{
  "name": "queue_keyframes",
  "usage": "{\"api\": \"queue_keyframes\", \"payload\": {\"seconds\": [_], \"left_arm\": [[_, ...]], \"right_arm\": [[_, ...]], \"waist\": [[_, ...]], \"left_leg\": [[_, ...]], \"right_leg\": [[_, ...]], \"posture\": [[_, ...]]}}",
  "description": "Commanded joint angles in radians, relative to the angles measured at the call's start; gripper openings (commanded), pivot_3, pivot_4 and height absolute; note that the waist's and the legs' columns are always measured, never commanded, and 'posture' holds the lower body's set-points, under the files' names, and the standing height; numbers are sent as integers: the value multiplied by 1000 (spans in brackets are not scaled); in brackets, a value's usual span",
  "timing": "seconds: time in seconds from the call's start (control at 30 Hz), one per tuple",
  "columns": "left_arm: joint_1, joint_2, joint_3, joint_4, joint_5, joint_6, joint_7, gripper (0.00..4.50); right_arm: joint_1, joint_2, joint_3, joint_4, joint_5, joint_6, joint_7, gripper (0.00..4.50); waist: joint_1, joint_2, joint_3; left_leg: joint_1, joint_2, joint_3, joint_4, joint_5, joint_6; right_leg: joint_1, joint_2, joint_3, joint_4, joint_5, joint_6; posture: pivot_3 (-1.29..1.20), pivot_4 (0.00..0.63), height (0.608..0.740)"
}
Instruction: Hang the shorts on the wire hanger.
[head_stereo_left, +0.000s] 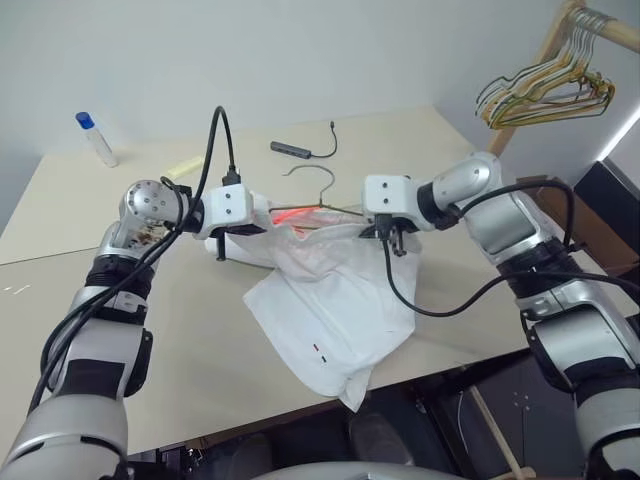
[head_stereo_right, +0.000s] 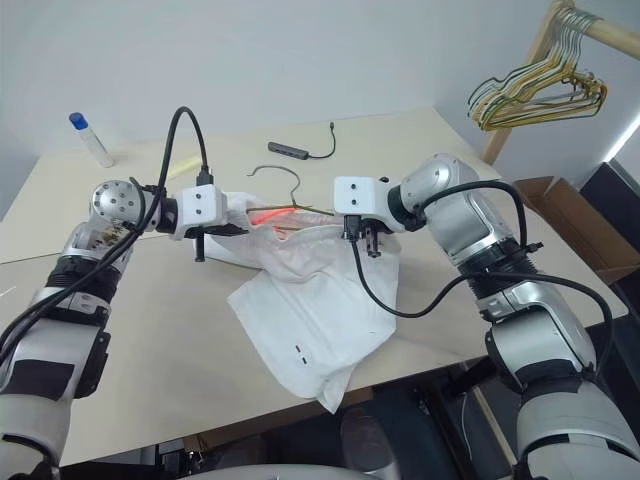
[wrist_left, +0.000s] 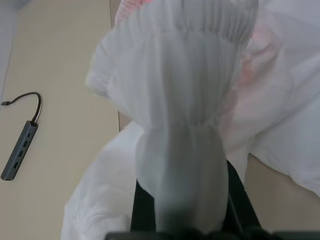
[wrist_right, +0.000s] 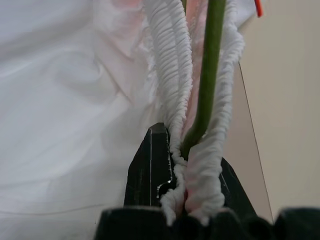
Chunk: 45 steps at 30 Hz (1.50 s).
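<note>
Shorts (head_stereo_left: 330, 300) mid-table, hem draping over near table (head_stereo_left: 60, 330) edge, bare surface toward left edge, wire hanger (head_stereo_left: 318, 190) hook toward far edge, left gripper (wrist_left: 182, 200) clamped on waistband, right gripper (wrist_right: 187, 187) closed on waistband with hanger wire between the fingers.

Beige table (head_stereo_left: 90, 215), blue-capped bottle (head_stereo_left: 96, 137), grey adapter with black cable (head_stereo_left: 291, 149), hanger bunch (head_stereo_left: 545, 92) on wooden rack (head_stereo_left: 560, 40)

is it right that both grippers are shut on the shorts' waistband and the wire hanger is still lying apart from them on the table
Not quite. Both the left gripper and the right gripper are shut on the waistband of the shorts, but the wire hanger is not apart: the right wrist view shows its wire running between the waistband folds, down into the gripper's fingers.
</note>
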Motion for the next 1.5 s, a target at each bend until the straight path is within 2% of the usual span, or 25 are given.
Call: {"api": "queue_keyframes", "payload": {"seconds": [0.03,0.4,0.43,0.57,0.73,0.93,1.03,1.13,1.3,1.5], "left_arm": [[-39,2,27,-33,-24,-13,6,14],[-61,10,98,-36,-121,-7,-42,3375],[-70,23,107,-35,-123,-7,-40,3557],[-90,60,138,-42,-123,-5,-17,3557],[-119,23,253,-118,-237,155,98,3557],[-3,-102,343,-610,-580,728,223,3557],[37,-174,359,-797,-737,941,330,3557],[45,-215,379,-895,-835,1067,410,3557],[35,-219,383,-948,-884,1117,452,3557],[40,-205,379,-961,-891,1122,457,3557]], "right_arm": [[16,0,-42,-23,26,49,23,51],[125,-77,-154,-171,152,301,57,51],[156,-95,-177,-195,170,339,51,51],[258,-145,-259,-271,223,466,1,51],[422,-164,-502,-395,316,694,-152,51],[539,-131,-869,-584,365,1063,-370,51],[507,-136,-998,-577,334,1245,-469,51],[485,-162,-1058,-514,339,1278,-548,51],[359,-257,-1135,-270,330,1278,-685,51],[219,-364,-1139,-58,313,1272,-783,51]], "waist": [[-1,0,0],[-6,0,0],[-6,0,0],[-11,0,0],[-7,0,0],[-4,0,0],[-11,0,0],[-24,1,-1],[-69,10,-6],[-109,13,-7]], "left_leg": [[0,0,0,0,0,0],[0,0,0,0,0,0],[-1,0,0,0,0,0],[-1,0,-1,0,0,0],[-2,0,-1,0,0,0],[-2,1,-1,1,0,0],[-1,1,-1,1,0,0],[0,0,-1,1,0,0],[1,-1,3,-1,0,0],[6,-1,11,-3,0,0]], "right_leg": [[0,0,0,0,0,0],[0,0,0,-1,0,0],[0,0,0,-1,0,0],[0,0,-1,-1,0,0],[1,-1,-2,-2,0,0],[1,-1,-1,-2,0,1],[1,-1,1,-1,0,1],[3,-1,1,-2,0,1],[4,0,4,-5,-1,1],[8,1,5,-7,-2,1]], "posture": [[-190,0,740],[-211,0,740],[-212,0,740],[-217,0,740],[-235,0,740],[-281,0,740],[-308,0,740],[-321,0,740],[-328,0,740],[-323,0,740]]}}
